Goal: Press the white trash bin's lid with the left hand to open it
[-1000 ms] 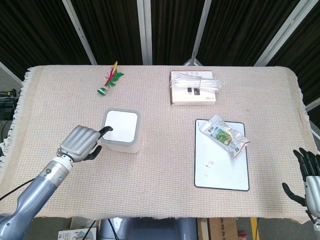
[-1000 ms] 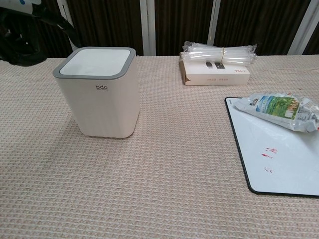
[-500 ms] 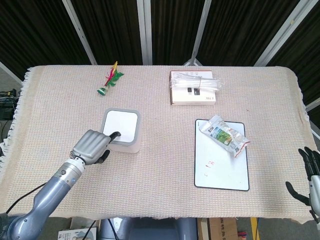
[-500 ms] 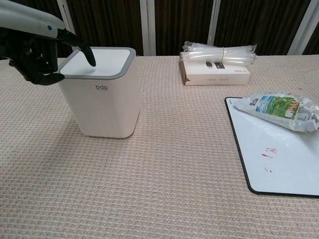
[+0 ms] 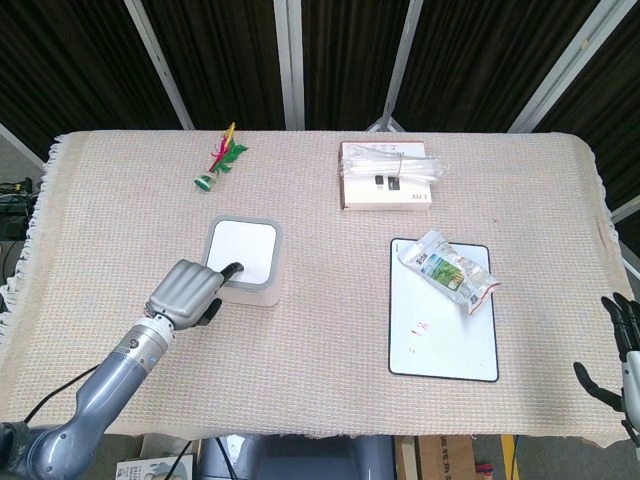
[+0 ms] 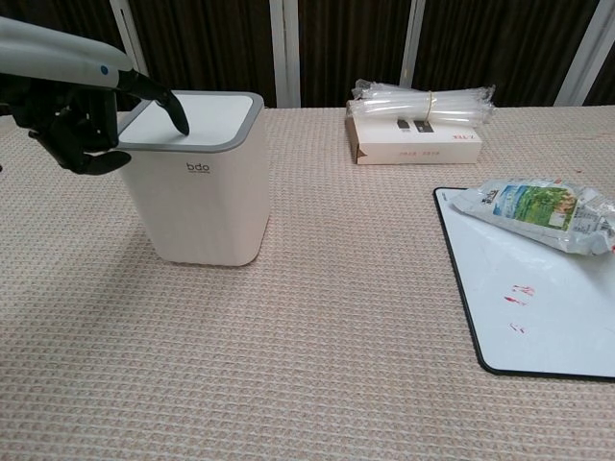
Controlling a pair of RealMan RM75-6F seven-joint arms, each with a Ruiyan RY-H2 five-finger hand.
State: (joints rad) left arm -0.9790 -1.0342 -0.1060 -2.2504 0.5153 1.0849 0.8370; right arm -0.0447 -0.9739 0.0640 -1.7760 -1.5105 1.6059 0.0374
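The white trash bin stands left of the table's middle, its flat white lid framed in grey and closed. My left hand hovers at the bin's near-left corner with most fingers curled in. One dark fingertip reaches out and touches the lid near its front-left edge. My right hand hangs off the table's right edge in the head view, fingers spread and holding nothing.
A white board lies at the right with a snack bag on it. A cardboard box with a bundle of clear straws sits at the back. A feathered shuttlecock lies at the far left.
My left hand has moved from beside the bin down to its near-left corner, and the extended fingertip has come down onto the lid. The right hand has stayed at about the same height.
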